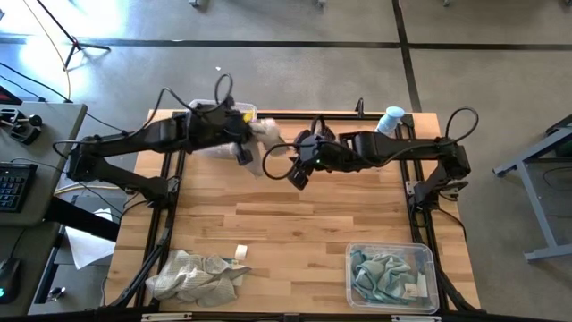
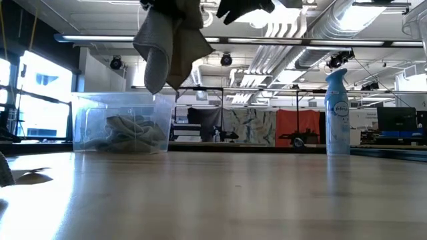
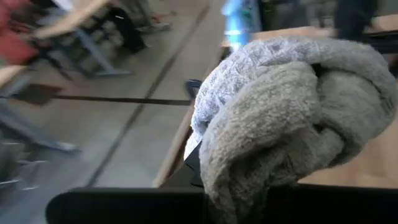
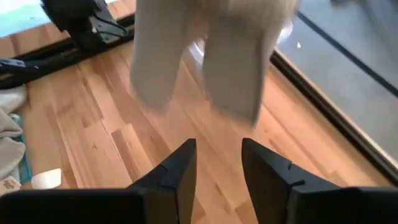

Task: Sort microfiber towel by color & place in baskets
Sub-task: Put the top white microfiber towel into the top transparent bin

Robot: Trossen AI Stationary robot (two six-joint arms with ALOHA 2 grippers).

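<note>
Left gripper (image 1: 243,154) clamping soft beige-grey towel (image 2: 168,47), hanging mid-air near clear plastic tub (image 2: 117,123) holding beige cloths. Right gripper (image 4: 216,163) just beside towel, fingers apart, gripping nothing. Second clear tub (image 1: 427,259) holding teal cloths (image 1: 382,274).

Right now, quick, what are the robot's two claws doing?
Left gripper: closed, holding a beige-grey towel up over the table.
Right gripper: open, holding nothing, just beside that hanging towel.
</note>
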